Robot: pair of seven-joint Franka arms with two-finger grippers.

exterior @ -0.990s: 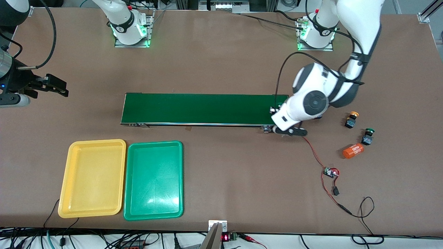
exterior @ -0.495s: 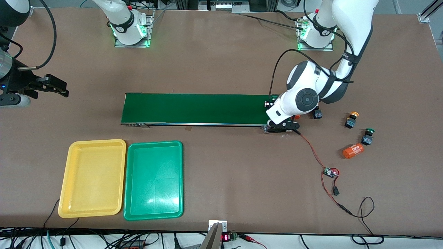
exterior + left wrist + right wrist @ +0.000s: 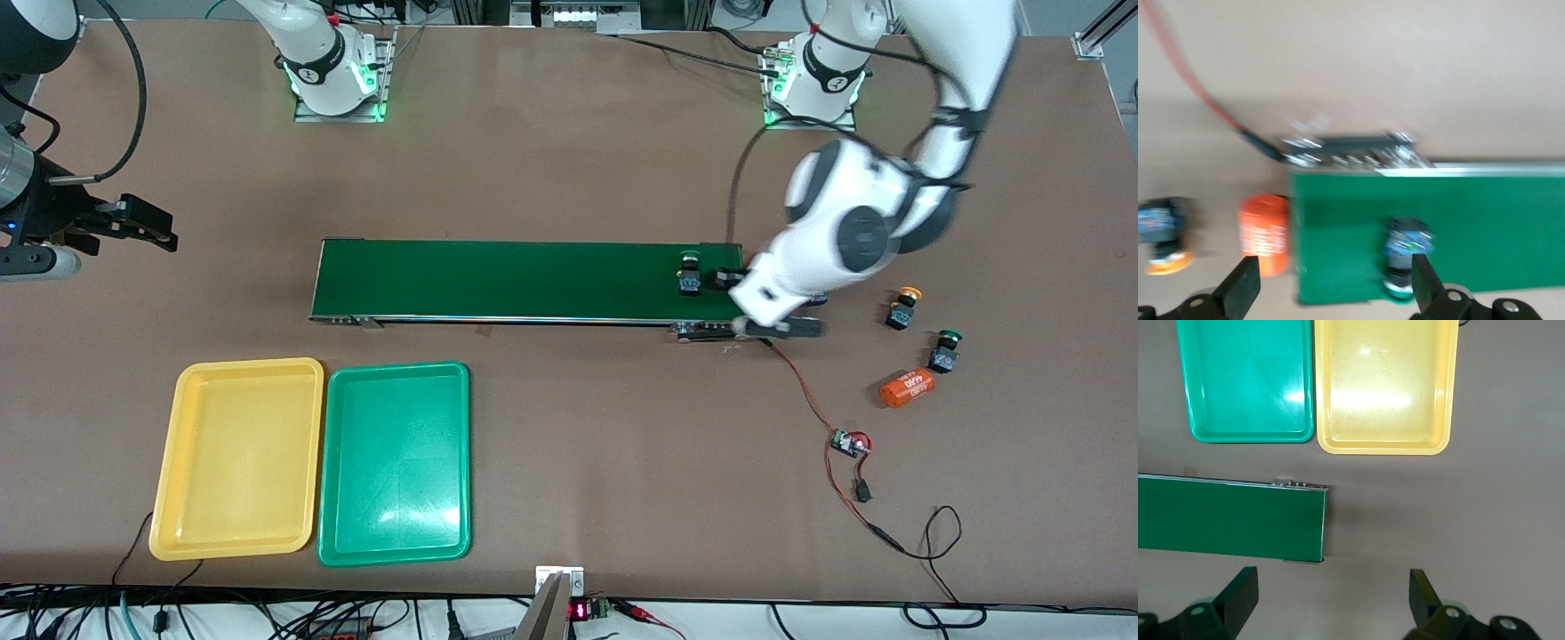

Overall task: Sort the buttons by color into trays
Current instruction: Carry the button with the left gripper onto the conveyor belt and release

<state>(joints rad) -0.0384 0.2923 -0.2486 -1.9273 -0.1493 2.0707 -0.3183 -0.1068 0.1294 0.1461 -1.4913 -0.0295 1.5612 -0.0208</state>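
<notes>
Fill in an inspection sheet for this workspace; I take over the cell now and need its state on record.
Surface: brown table, with a dark-green conveyor belt on it.
Job's things: green button on the belt at the left arm's end; yellow-orange button and second green button on the table off that end; yellow tray and green tray side by side, both empty.
Clutter: orange cylinder lying by the second green button.
Grippers: left gripper open, over the belt's end; right gripper open, its arm waiting.
Cables: red wire to a small circuit board.
Surroundings: cables along the table's edge.
</notes>
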